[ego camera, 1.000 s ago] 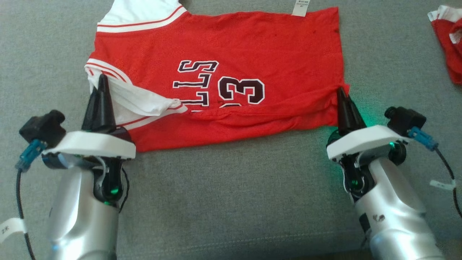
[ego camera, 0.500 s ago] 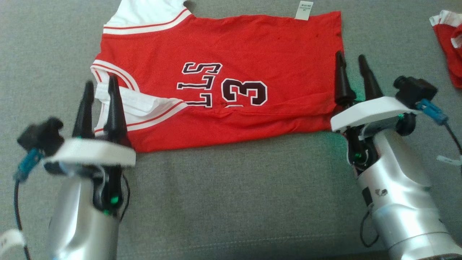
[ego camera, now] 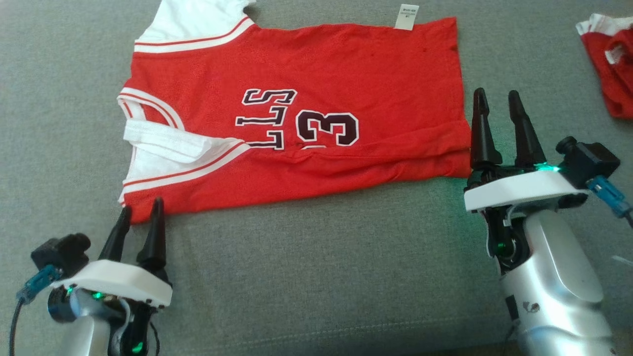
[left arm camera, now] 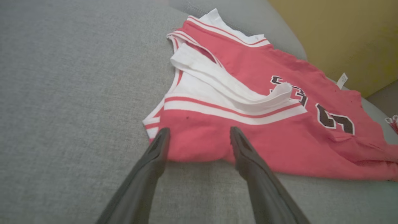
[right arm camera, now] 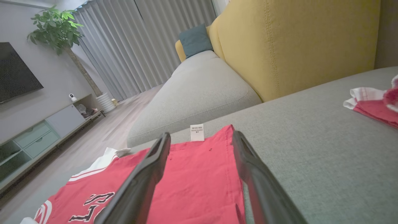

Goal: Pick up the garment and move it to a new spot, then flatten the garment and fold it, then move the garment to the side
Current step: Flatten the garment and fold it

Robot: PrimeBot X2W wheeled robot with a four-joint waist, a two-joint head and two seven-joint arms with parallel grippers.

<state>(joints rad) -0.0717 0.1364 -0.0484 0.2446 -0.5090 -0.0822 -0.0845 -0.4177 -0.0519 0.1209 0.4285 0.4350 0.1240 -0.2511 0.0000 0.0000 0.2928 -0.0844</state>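
Left gripper (ego camera: 142, 204), near-left of the grey fabric sofa cushion (ego camera: 316, 257): fingers spread wide, empty, tips at the garment's near corner. Red sleeveless jersey with white trim (ego camera: 346, 69) lies flat toward the cushion's far edge, near long edge folded over, black lettering partly covered. Right gripper (ego camera: 496, 93): fingers wide, empty, beside the hem. Crumpled red-and-white cloth (ego camera: 606, 64) at the far-right edge.

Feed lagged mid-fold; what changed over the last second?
Both grippers opened and let go of the jersey: the left gripper drew back to its near-left corner, the right gripper shifted just right of its hem. The jersey stayed folded on the cushion.
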